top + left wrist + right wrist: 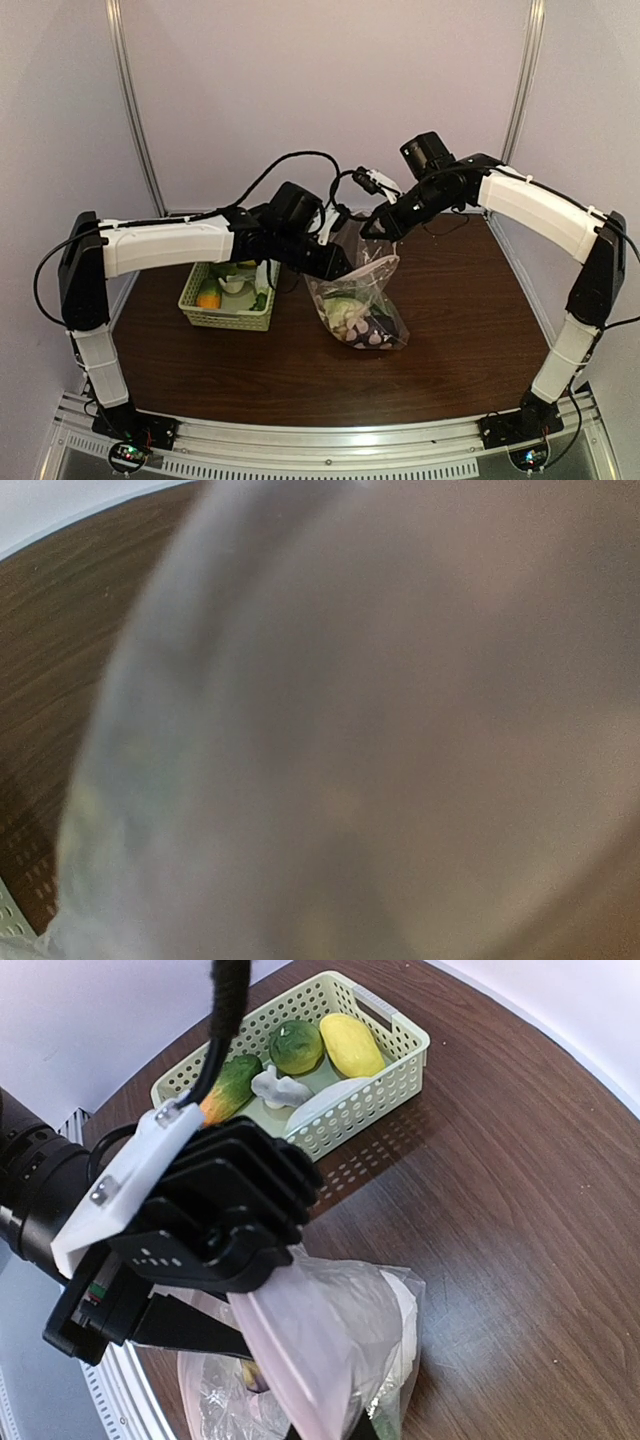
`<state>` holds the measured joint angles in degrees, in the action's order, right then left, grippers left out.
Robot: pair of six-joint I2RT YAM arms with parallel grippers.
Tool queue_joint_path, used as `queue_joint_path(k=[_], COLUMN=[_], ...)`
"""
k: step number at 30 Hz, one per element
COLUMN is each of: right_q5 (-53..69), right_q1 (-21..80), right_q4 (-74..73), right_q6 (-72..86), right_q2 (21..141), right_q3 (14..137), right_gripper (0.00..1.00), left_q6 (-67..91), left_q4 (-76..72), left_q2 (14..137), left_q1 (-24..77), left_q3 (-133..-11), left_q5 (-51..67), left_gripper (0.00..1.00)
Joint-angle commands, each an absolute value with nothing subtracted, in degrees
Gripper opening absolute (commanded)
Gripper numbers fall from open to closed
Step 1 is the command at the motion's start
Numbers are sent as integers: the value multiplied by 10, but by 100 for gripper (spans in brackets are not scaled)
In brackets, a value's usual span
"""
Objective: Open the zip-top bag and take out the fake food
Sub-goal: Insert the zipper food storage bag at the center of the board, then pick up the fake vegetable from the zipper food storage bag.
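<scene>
- Pale walls are seen on three sides of a dark wooden bench [460,330], with a metal rail along its near edge
- Near the middle of the bench the zip-top bag [372,290] is stood upright, its bottom resting on the wood and its top drawn up towards both arms
- Fake food [345,315] is seen bunched in the lower part of the bag: whitish and green pieces, with a dark one lowest
- The left arm is stretched from its base up and across to the right, elbow high, and the left end effector [338,262] is angled down at the bag's upper left edge
- Whether its fingers are spread or pressed together cannot be told: the left wrist view is filled by blurred plastic right against the lens
- The right arm is bent at the shoulder and carried leftward over the bench, with the right end effector [376,228] pressed together on the bag's top edge
- A pale green lattice basket [215,318] is set just left of the bag, under the left forearm
- In the basket a yellow piece [352,1044], a green piece [296,1046], an orange and green piece [228,1085] and a whitish piece [280,1088] are seen
</scene>
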<state>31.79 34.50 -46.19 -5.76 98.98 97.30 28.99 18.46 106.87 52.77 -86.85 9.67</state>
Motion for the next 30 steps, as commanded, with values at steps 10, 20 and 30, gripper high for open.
queue_joint_path(k=[10,20,30], right_q5=[377,392,394], right_q1=[339,339,339], right_q4=[-415,-409,-414], right_q6=[-78,-82,-87], right_q2=[1028,1044,1045], right_q3=[914,903,903], right_gripper=[0,0,0], left_q6=[220,113,-48], left_q4=[284,295,324], left_q2=[1093,1124,1135], left_q1=[504,504,504], left_q3=[-853,-869,-868], left_q5=[123,171,220], left_gripper=[30,36,41])
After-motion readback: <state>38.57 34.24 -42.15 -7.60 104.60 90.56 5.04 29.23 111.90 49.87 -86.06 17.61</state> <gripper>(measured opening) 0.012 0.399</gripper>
